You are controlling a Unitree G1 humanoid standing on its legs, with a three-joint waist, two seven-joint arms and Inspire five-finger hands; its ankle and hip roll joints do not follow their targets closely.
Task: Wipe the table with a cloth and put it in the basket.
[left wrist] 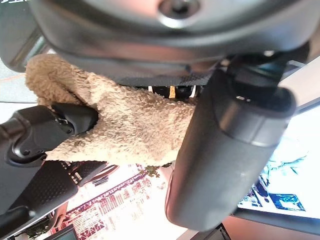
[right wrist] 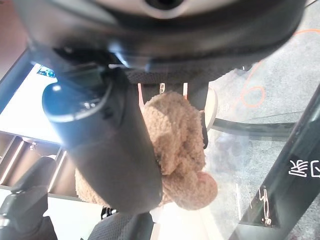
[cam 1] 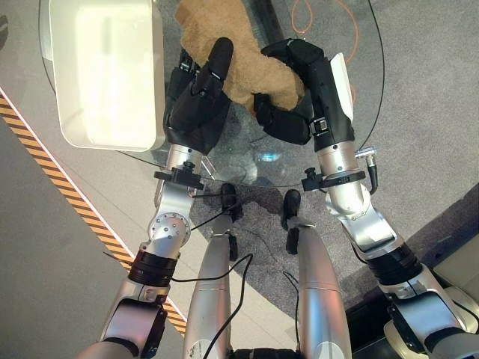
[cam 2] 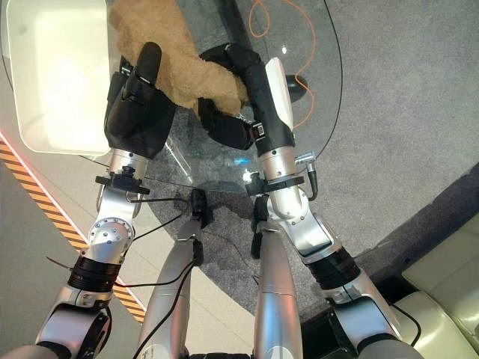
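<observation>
Cloth above glass, both hands engaged

Glass table (cam 1: 329,161), white basket (cam 1: 105,75), then tan cloth (cam 1: 224,45). I see left hand (cam 1: 196,105) open against it and right hand (cam 1: 288,90) curled into it; I'd keep pressure flat while wiping.

Through my left wrist camera I see my left hand (left wrist: 235,150), its dark thumb pressed against the tan fluffy cloth (left wrist: 135,125). My right hand (left wrist: 45,130) grips the cloth's opposite side.
</observation>
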